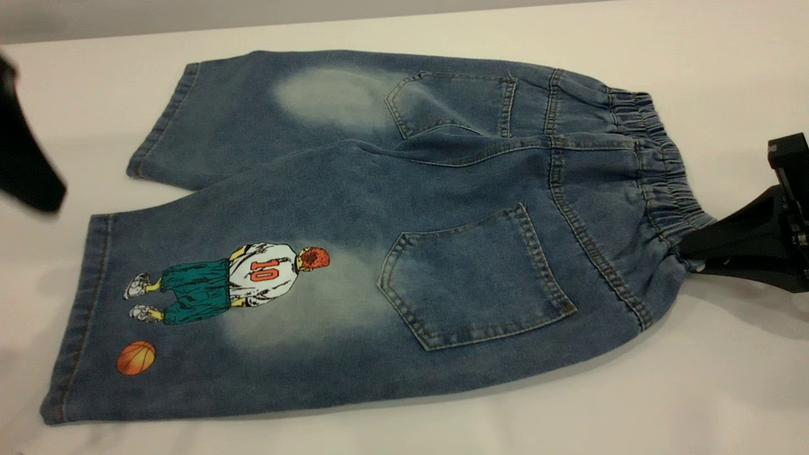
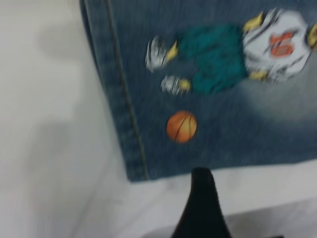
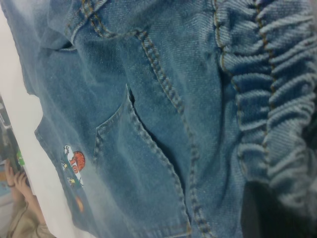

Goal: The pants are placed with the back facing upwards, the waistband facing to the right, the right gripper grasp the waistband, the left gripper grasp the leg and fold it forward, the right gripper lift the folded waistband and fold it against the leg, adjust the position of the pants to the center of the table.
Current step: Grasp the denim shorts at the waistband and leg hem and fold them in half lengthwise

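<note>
White cloth is covering the broad worktop (image 1: pixel 695 392), and the pants (image 1: pixel 354 189) are lying flat on it with the back pockets facing up. At the exterior view's left edge, the left pincer (image 1: pixel 28 170) is hanging above the bare cloth, well apart from the denim; whether its fingers are parted or closed cannot be told. In the left wrist view, one dark fingertip (image 2: pixel 200 208) is showing over the cloth just off the hem corner of the leg (image 2: pixel 218 124), not touching it. That leg (image 1: pixel 189 316) is lying nearest the camera, with the player print (image 1: pixel 234 281) in a white number 10 jersey and the orange ball (image 1: pixel 136 357) beside the hem. Farther back, the plain leg (image 1: pixel 253 120) is showing a pale faded patch. Two patch pockets are sitting right of centre. At the right, the ruffled waistband (image 1: pixel 657 170) is running along the edge of the pants, and the right pincer (image 1: pixel 692 256) is clenching on its near corner, bunching the denim there. In the right wrist view the gathered waistband (image 3: pixel 277 99) is running down the right side of the frame close up.
</note>
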